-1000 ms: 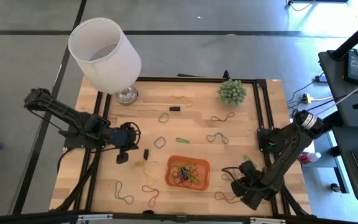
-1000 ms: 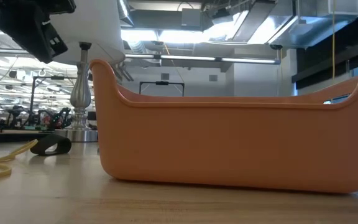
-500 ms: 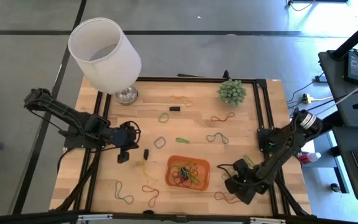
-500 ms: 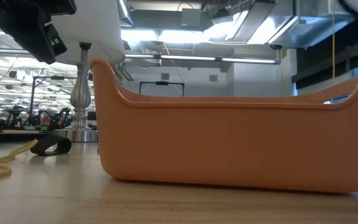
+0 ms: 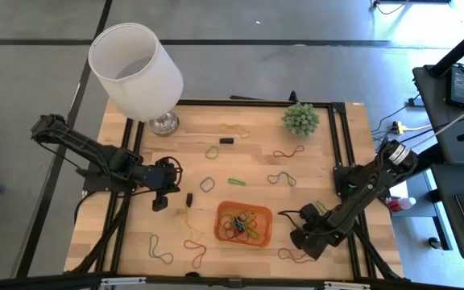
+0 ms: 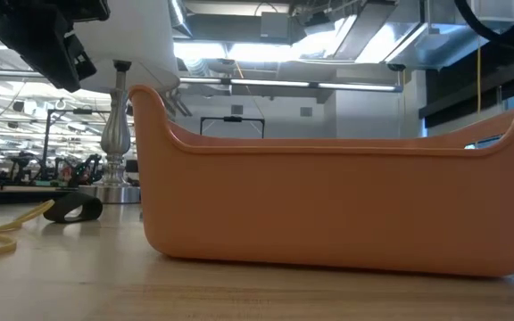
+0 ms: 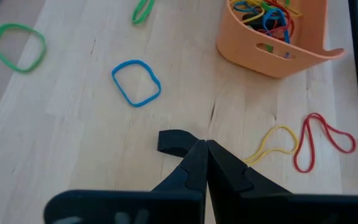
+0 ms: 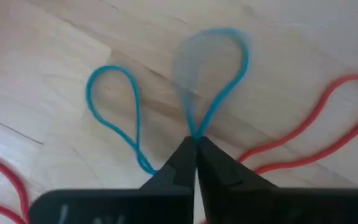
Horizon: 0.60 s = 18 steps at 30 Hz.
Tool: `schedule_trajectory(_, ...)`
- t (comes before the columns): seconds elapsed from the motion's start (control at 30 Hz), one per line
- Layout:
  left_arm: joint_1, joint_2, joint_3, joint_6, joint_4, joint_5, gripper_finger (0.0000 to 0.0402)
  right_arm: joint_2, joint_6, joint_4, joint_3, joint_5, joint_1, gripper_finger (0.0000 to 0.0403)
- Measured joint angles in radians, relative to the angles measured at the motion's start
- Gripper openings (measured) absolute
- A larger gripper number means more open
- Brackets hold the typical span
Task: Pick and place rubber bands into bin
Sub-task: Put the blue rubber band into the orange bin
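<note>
The orange bin (image 5: 244,223) sits near the table's front middle with several coloured rubber bands in it; it also fills the low view (image 6: 328,205). My right gripper (image 5: 300,236) is just right of the bin, pointing down, shut on a blue rubber band (image 8: 114,106). A red band (image 8: 316,124) lies beside it. My left gripper (image 5: 161,201) hangs shut over the table's left part, above a small black piece (image 7: 173,140), touching nothing. More rubber bands lie loose on the wood, among them a blue one (image 7: 137,82) and a green one (image 7: 18,45). My right gripper pinches the blue rubber band at its middle (image 8: 194,134) between the two fingertips, coming from above and pointing down. The pinch draws the band into two loops, which spread out on either side on the wooden table top.
A lamp with a white shade (image 5: 135,68) stands at the far left corner, and a small green plant (image 5: 300,119) at the far right. Small black pieces (image 5: 226,140) (image 5: 189,198) lie among loose bands. A red band (image 5: 294,255) lies near the front edge.
My right gripper has moved down and toward the table's left, closer to the bin's right end, and now stands over the spot where the blue band lay.
</note>
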Motion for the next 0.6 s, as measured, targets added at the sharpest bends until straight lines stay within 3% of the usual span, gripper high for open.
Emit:
schedule_trajectory(0.17, 0.0, 0.0, 0.0, 0.0, 0.0, 0.0, 0.0002, 0.001, -0.014, -0.183, 0.123, 0.037, -0.002, 0.0003)
schedule_trajectory(0.4, 0.0, 0.0, 0.0, 0.0, 0.0, 0.0, 0.0002, 0.001, -0.047, -0.563, 0.409, 0.082, 0.0, 0.0002)
schedule_trajectory(0.6, 0.0, 0.0, 0.0, 0.001, 0.0, 0.0, 0.0002, -0.001, -0.104, -0.747, 0.657, 0.25, 0.0, 0.0001)
